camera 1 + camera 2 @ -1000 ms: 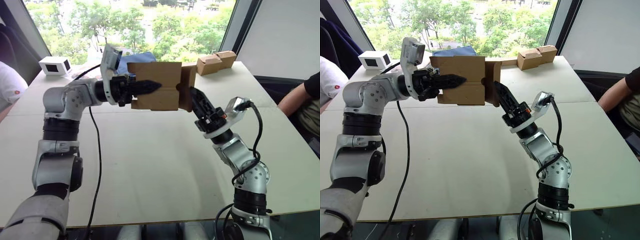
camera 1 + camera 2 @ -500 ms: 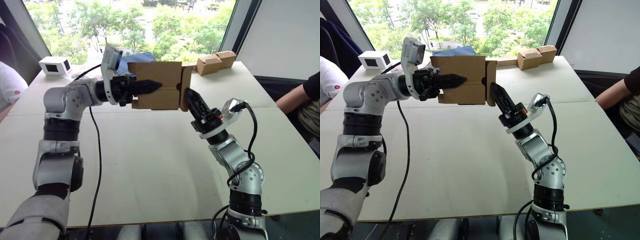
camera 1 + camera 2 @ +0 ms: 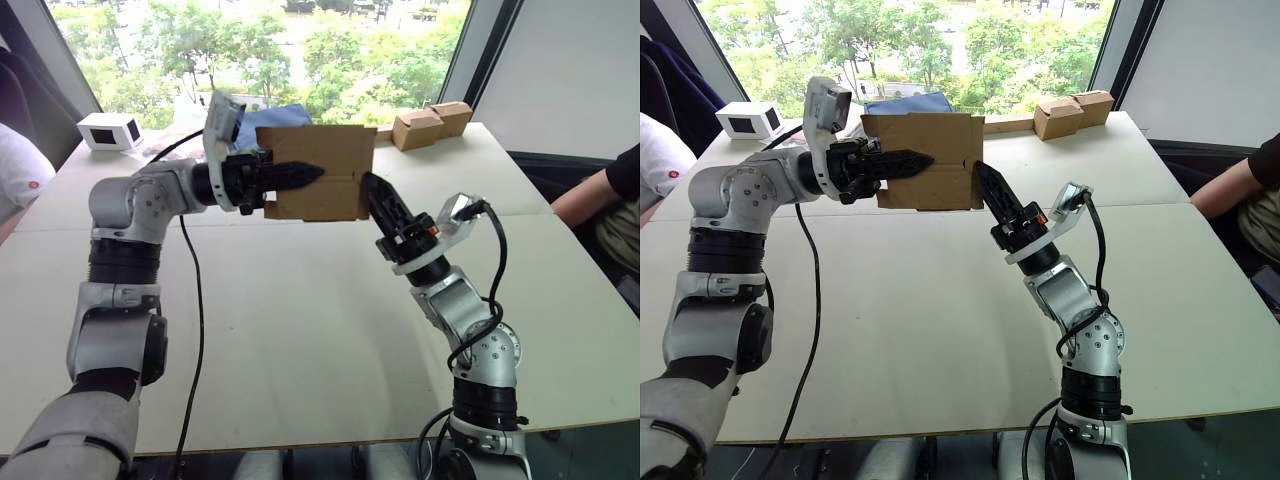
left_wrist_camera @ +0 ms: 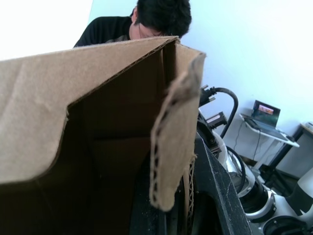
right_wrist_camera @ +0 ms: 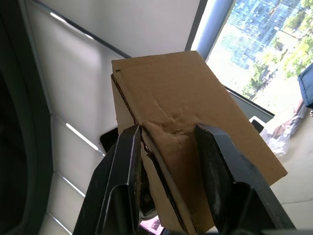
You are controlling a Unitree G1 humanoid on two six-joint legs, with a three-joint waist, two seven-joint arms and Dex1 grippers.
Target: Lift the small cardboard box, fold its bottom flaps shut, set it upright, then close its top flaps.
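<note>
The small plain brown corrugated cardboard box [image 3: 318,172] is hanging above the white worktop [image 3: 300,330]. The left gripper [image 3: 300,175] is clamping one wall with closed fingers. The right gripper [image 5: 166,147] is pressing slightly parted fingers [image 5: 124,161] against a folded end flap [image 5: 171,132].
</note>
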